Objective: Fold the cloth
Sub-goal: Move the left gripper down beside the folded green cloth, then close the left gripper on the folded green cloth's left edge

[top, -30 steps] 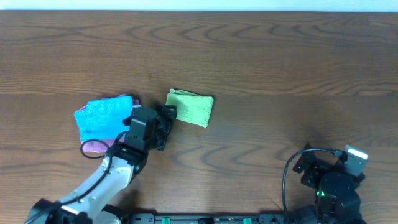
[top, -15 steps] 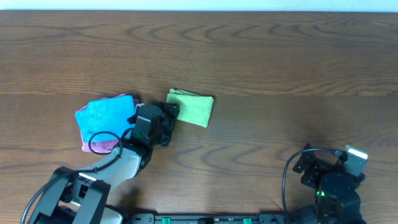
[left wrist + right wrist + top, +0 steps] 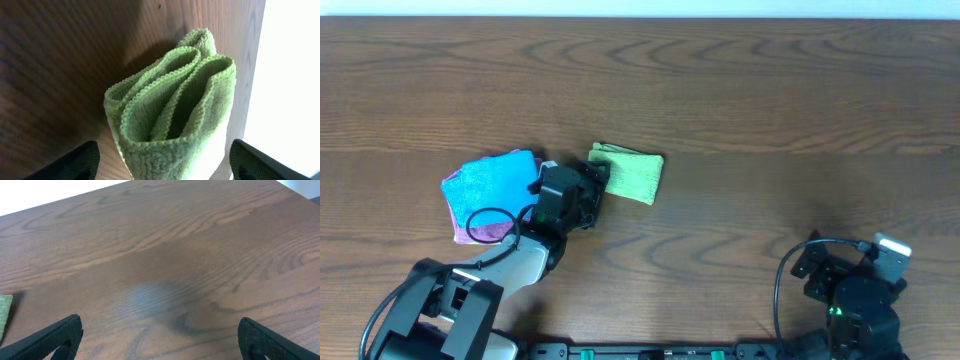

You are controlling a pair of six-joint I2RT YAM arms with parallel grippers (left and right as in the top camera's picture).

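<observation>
green cloth (image 3: pixel 627 173) folded near centre; left gripper (image 3: pixel 594 184) wide open at its 9 o'clock edge. right gripper (image 3: pixel 161 339) wide, idle at 5 o'clock. fold looks done; next, move in and close on the cloth.

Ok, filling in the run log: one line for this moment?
left gripper: open, around folded green cloth | right gripper: open, above table

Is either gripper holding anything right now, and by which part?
Nothing is held. The left gripper is open, fingers either side of the near end of the green cloth, not pinching it. The right gripper is open and empty.
</observation>
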